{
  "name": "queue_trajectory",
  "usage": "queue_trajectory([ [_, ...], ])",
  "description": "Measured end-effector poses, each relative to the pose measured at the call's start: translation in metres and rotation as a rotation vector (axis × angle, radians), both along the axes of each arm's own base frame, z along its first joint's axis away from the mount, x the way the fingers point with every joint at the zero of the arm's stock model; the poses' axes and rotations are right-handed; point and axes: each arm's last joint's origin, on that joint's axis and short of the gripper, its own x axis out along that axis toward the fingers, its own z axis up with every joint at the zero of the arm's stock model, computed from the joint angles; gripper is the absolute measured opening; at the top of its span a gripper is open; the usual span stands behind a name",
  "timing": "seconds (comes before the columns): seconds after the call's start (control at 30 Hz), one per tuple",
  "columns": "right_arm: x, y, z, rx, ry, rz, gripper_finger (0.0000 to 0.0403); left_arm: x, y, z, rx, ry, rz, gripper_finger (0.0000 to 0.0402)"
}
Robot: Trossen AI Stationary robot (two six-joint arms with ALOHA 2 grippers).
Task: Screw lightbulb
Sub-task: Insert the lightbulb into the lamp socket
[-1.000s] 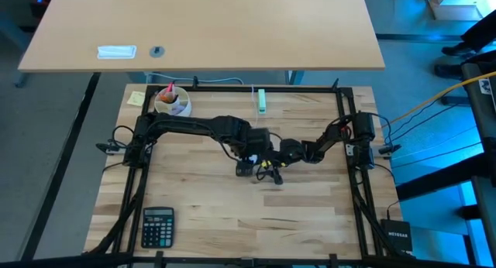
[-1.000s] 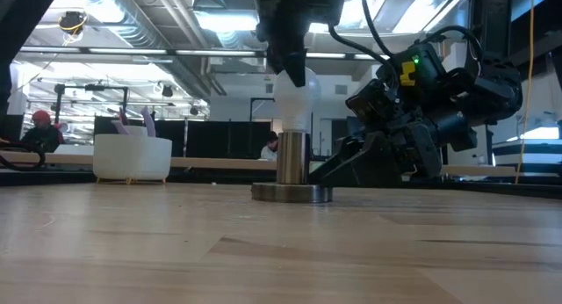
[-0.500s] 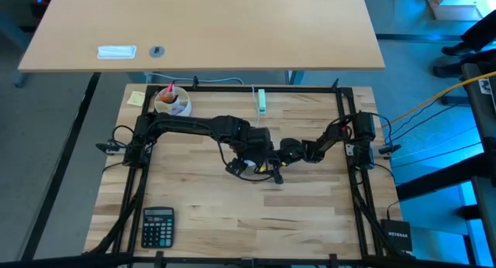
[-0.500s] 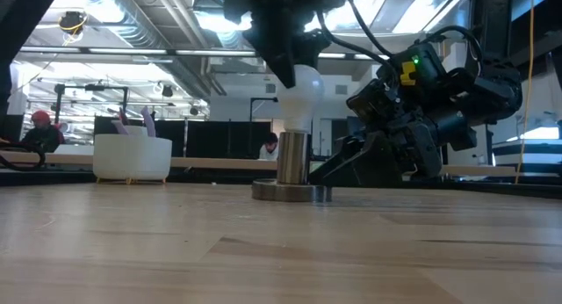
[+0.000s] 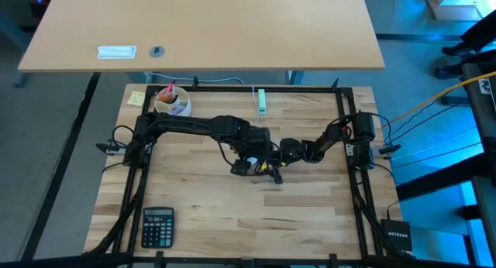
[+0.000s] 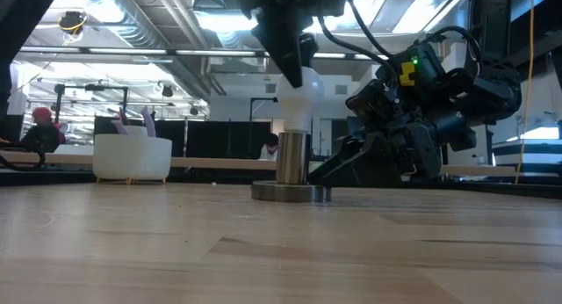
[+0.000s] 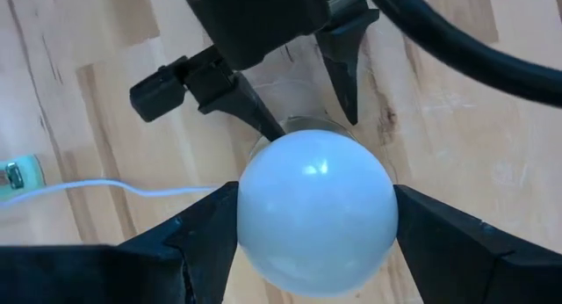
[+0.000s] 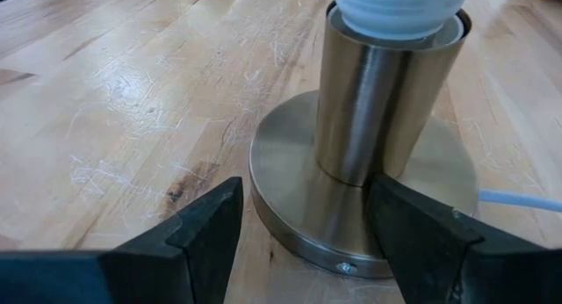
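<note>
The white frosted lightbulb (image 6: 299,100) stands upright with its base in the metal socket's cylinder (image 6: 291,159), which rises from a round base disc (image 6: 291,193) at mid table. My left gripper (image 6: 290,62) comes down from above and is shut on the bulb (image 7: 314,212). My right gripper (image 8: 303,220) reaches in low from the table's right, its fingers apart over the base disc (image 8: 290,185) at the cylinder's foot (image 8: 378,111). In the high view both grippers meet at mid table (image 5: 260,161) and hide the bulb. My left gripper pinches the bulb's round glass head (image 7: 255,225) between its two fingers (image 7: 206,234), one on each side, from above and pointing down. The bulb stands upright, its lower end in the socket. My right gripper's fingertips (image 8: 386,194) lie over the base disc's top at the cylinder's foot, coming level from the table's right. One finger meets the cylinder's lower wall (image 8: 360,163). Whether they bear down on the disc I cannot tell.
A thin white cord (image 7: 132,188) runs from the socket across the wood. A white bowl (image 5: 172,102) stands at the far left and a calculator (image 5: 158,225) at the near left. A small green and white object (image 5: 262,101) lies at the far edge.
My left gripper has turned about its upright axis over the bulb, its wrist swinging toward the table's left and partly back. The bulb has stayed upright in the socket, and the socket has stayed in place.
</note>
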Motion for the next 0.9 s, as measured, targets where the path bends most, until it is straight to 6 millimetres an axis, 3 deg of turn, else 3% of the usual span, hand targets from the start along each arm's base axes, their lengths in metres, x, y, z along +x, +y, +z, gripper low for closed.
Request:
queue_trajectory([
  [0.17,0.000,0.000,0.000,0.000,0.000,0.000,0.0248,0.000,0.000,0.000,-0.014,-0.001,0.048,0.0273],
  [0.43,0.000,0.000,0.000,-0.004,0.000,-0.006,0.0248,0.001,0.002,0.000,0.006,-0.013,0.073,0.0347],
  [0.67,0.000,0.000,0.000,-0.004,0.000,-0.007,0.0248,-0.003,0.000,0.015,-0.007,-0.025,0.167,0.0356],
  [0.9,0.000,0.000,0.000,0.000,0.003,-0.016,0.0248,-0.011,0.003,0.044,-0.131,-0.131,0.486,0.0356],
])
